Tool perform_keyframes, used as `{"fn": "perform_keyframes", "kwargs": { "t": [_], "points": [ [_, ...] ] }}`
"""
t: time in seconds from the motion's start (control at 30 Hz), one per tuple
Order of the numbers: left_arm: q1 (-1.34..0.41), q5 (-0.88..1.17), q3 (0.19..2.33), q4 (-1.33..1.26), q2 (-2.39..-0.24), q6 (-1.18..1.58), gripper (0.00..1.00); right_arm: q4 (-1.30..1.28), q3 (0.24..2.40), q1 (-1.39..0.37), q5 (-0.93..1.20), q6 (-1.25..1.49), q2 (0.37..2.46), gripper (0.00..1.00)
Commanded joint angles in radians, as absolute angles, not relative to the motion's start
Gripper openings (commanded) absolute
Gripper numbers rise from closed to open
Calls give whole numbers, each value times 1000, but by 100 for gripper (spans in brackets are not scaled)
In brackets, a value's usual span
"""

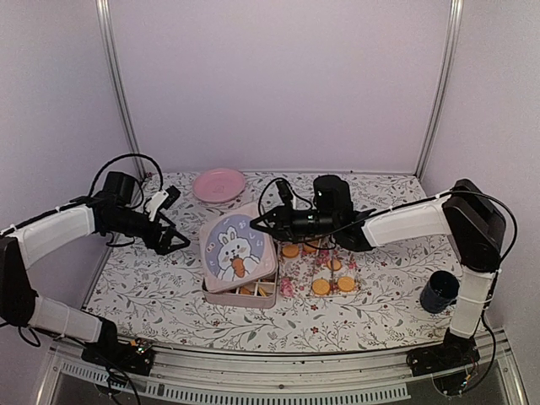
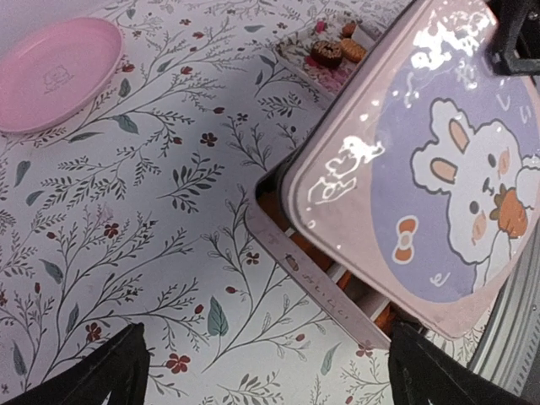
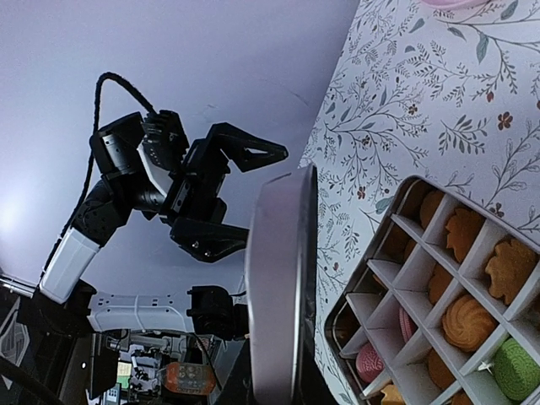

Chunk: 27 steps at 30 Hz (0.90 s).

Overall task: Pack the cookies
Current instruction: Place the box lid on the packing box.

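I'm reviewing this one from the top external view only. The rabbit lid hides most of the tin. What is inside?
Observer: Right wrist view: the tin is split into small cells holding cookies, mostly golden, plus a green cookie and a pink cookie.
Operator: Is the lid seated?
Observer: No. Left wrist view: the lid sits askew, leaving a gap at the tin's corner where orange shows through.
Operator: Who holds it?
Observer: The right gripper, shut on its edge; that wrist camera sees the lid edge-on.
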<state>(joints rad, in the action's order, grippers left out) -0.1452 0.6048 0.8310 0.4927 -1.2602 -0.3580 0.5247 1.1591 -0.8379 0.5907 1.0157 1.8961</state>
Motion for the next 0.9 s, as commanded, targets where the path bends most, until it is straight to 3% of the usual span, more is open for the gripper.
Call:
{"fn": "perform_keyframes", "kwargs": {
  "t": [0.0,0.47,0.87],
  "points": [
    [-209,594,811,471,-1287,-413,99,682,1103,-847,613,1092,1927,4],
    [-384,431,806,373,-1413,-467,99,749,1102,-825,655,1138,2019,5],
    [-436,345,803,325,-1504,-483,99,681,1099,-785,649,1101,2016,18]
  ]
}}
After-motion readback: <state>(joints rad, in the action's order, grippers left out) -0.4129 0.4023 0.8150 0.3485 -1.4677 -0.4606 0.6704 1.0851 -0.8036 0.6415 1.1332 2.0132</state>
